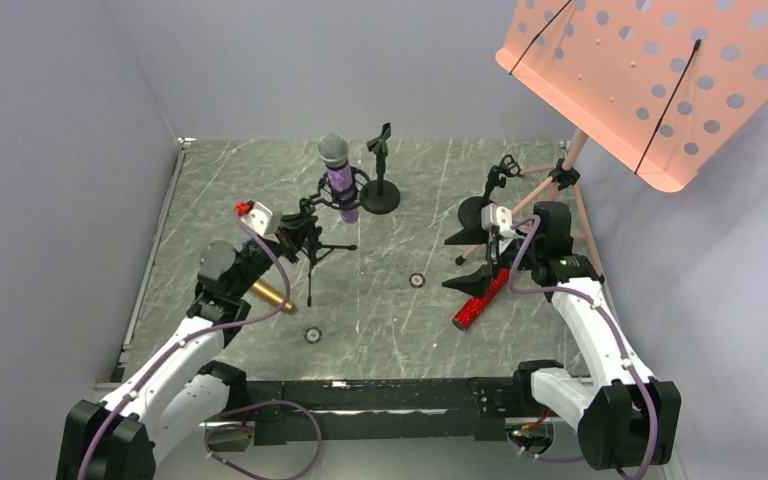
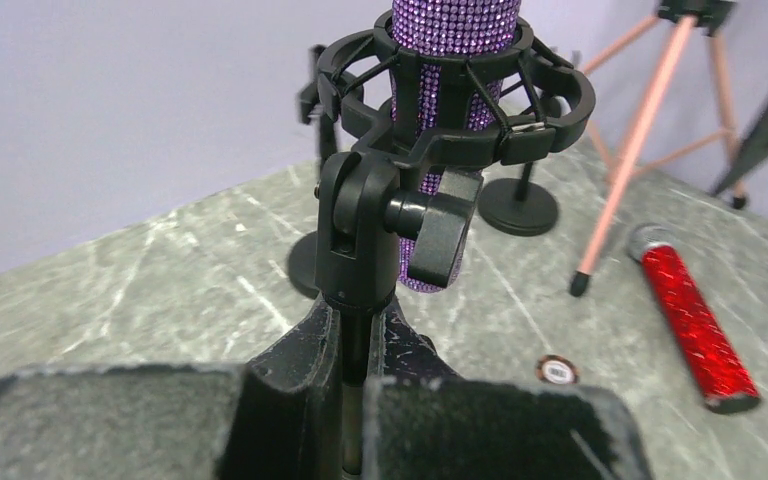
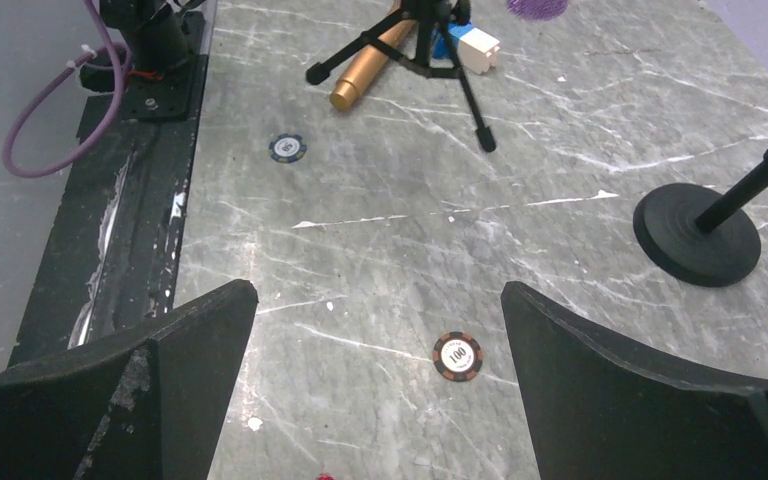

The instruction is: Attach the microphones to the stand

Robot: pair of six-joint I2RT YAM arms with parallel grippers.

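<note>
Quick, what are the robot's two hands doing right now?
Left gripper: closed on the tripod stand pole.
Right gripper: open, holding nothing.

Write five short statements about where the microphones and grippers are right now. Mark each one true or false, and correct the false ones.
1. The purple microphone stands upright in the shock mount. True.
2. The red microphone is clipped into a stand. False: it lies flat on the table.
3. The right gripper holds the gold microphone. False: its jaws are wide open and empty, and the gold microphone lies on the table.
4. The left gripper is closed on the shaft of the tripod stand, below the shock mount. True.
5. Two poker chips lie on the table. True.
</note>
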